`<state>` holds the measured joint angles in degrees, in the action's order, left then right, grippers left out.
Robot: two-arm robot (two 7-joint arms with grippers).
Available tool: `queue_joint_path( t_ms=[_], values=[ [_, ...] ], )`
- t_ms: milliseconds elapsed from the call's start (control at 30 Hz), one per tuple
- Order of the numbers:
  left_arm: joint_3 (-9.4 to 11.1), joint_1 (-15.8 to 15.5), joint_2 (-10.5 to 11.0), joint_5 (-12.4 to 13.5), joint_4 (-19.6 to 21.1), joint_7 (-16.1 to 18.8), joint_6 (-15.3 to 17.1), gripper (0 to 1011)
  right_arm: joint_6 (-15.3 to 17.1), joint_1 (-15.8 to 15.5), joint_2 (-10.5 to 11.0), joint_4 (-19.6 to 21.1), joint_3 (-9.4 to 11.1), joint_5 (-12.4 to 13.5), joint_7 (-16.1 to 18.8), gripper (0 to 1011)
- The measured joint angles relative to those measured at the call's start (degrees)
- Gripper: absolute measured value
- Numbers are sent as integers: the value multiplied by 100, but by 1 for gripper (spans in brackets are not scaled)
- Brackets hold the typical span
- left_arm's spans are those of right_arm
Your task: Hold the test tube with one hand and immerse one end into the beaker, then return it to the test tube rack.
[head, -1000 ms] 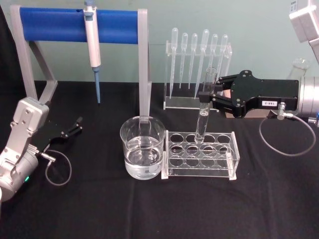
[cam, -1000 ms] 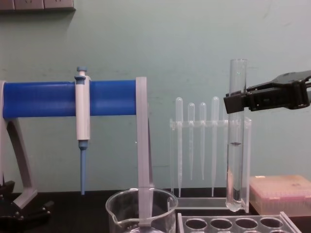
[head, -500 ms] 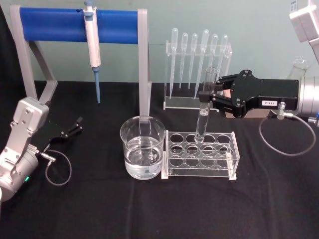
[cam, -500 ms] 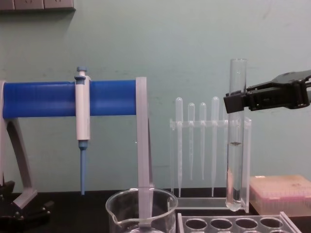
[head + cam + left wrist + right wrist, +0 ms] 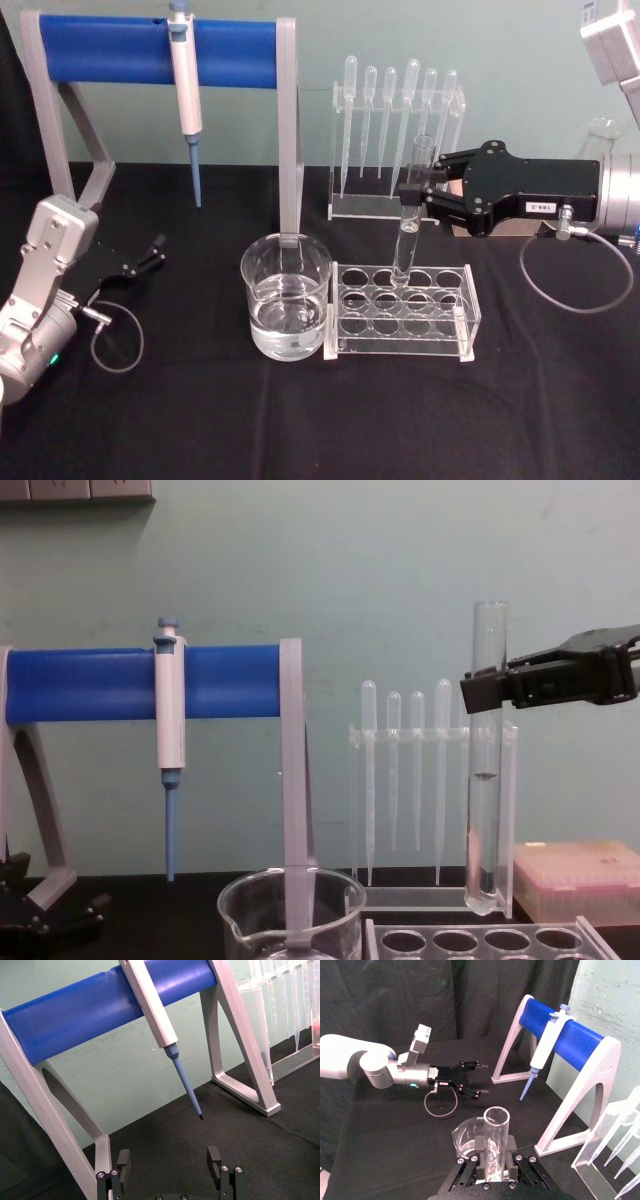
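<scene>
The test tube [image 5: 411, 225] hangs upright with its rounded bottom just above a back-row hole of the clear tube rack [image 5: 400, 322]. My right gripper [image 5: 411, 193] is shut on the tube's upper part, reaching in from the right. From the side the test tube [image 5: 487, 790] shows with the right gripper [image 5: 490, 690] clamped below its rim. The beaker [image 5: 286, 300], partly filled with clear liquid, stands just left of the rack; its rim [image 5: 290, 895] shows low in the chest view. My left gripper [image 5: 150, 252] rests open at the table's left, its fingers [image 5: 214, 1156] spread apart.
A blue-barred stand [image 5: 150, 50] at the back left carries a white-and-blue pipettor [image 5: 185, 75]. Behind the tube rack stands a clear holder of plastic pipettes [image 5: 398, 120]. A pink box [image 5: 575, 880] and a glass flask [image 5: 600, 135] sit at the back right.
</scene>
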<state>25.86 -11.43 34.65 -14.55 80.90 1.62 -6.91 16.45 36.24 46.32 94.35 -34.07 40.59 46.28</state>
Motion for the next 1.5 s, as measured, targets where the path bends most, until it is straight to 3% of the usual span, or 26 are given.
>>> queue_joint_path(
  t_ms=[1500],
  values=[
    [0,0,0,0,0,0,0,1000,0,0,0,0,-1,1,0,246]
  ],
)
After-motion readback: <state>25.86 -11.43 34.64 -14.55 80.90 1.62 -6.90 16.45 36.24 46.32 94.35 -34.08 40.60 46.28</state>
